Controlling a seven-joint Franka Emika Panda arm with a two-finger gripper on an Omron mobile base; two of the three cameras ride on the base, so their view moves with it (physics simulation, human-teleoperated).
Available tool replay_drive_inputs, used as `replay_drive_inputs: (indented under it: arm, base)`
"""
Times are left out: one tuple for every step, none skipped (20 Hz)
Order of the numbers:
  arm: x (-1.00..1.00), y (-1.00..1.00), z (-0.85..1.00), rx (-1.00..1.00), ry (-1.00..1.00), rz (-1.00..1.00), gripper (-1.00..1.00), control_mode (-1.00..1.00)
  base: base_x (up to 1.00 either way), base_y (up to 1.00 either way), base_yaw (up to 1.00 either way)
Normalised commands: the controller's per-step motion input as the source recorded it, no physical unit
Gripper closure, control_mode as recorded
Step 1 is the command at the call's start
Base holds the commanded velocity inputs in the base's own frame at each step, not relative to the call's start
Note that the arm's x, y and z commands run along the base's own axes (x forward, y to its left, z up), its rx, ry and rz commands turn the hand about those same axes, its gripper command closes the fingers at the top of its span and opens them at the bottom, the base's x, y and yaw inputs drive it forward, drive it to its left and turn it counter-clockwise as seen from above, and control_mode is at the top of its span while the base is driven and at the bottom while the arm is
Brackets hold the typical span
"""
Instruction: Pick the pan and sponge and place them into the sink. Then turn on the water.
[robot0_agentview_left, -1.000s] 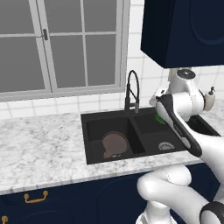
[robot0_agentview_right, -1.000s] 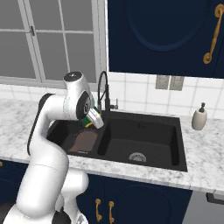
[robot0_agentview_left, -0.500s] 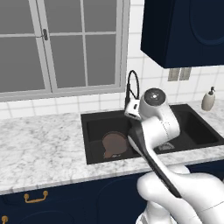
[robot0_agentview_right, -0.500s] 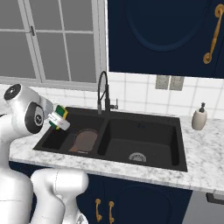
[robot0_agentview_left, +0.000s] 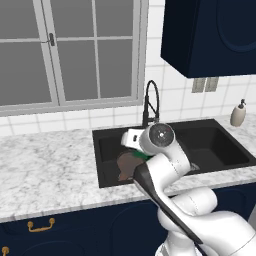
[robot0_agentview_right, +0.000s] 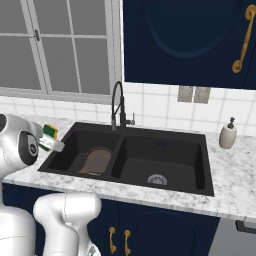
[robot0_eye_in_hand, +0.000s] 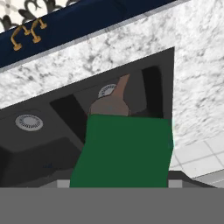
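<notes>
My gripper (robot0_agentview_right: 50, 138) is shut on the green, yellow-edged sponge (robot0_agentview_right: 49, 131) and hangs above the left rim of the black sink (robot0_agentview_right: 165, 135). In the left base view the gripper (robot0_agentview_left: 134, 145) and a sliver of sponge (robot0_agentview_left: 144, 155) sit over the left basin, partly behind my arm. The sponge (robot0_eye_in_hand: 124, 151) covers the lower middle of the hand view. The brown pan (robot0_agentview_right: 97, 160) lies in the left basin, also seen as the pan (robot0_agentview_left: 128, 165) and the pan (robot0_eye_in_hand: 111, 106), handle pointing to the front of the sink. No water is in view at the tap (robot0_agentview_right: 118, 106).
A soap dispenser (robot0_agentview_right: 227, 136) stands on the marble counter (robot0_agentview_right: 235, 185) right of the sink. The right basin holds only its silver drain (robot0_agentview_right: 157, 179). A window and tiled wall rise behind the tap; dark cabinets hang above right.
My arm has swung left with the sponge, from over the right basin, past the tap, to above the left basin's side. The pan has stayed in the left basin.
</notes>
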Motion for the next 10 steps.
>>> replay_drive_inputs:
  arm:
    - [0.01,-0.04,-0.20,0.04,0.02,0.13,1.00,-1.00]
    - [0.01,-0.15,-0.24,0.07,0.07,0.11,1.00,-1.00]
    - [0.00,-0.15,-0.27,0.07,0.11,0.07,1.00,-1.00]
    - [0.00,-0.21,-0.31,0.07,0.17,0.03,1.00,-1.00]
    - [0.00,-0.15,-0.34,0.07,0.18,0.02,1.00,-1.00]
    - [0.01,-0.09,-0.38,0.05,0.20,0.00,1.00,-1.00]
    - [0.04,-0.04,-0.38,0.02,0.24,0.00,1.00,-1.00]
    - [0.10,0.00,-0.36,0.00,0.26,0.00,1.00,-1.00]
    - [0.14,0.00,-0.34,0.00,0.26,0.00,1.00,-1.00]
    - [0.13,0.00,-0.34,0.00,0.23,-0.07,1.00,-1.00]
  base:
    - [0.00,0.00,0.00]
    - [0.00,0.00,0.00]
    - [0.00,0.00,0.00]
    - [0.00,0.00,0.00]
    - [0.00,0.00,0.00]
    - [0.00,0.00,0.00]
    - [0.00,0.00,0.00]
    - [0.00,0.00,0.00]
    - [0.00,0.00,0.00]
    - [0.00,0.00,0.00]
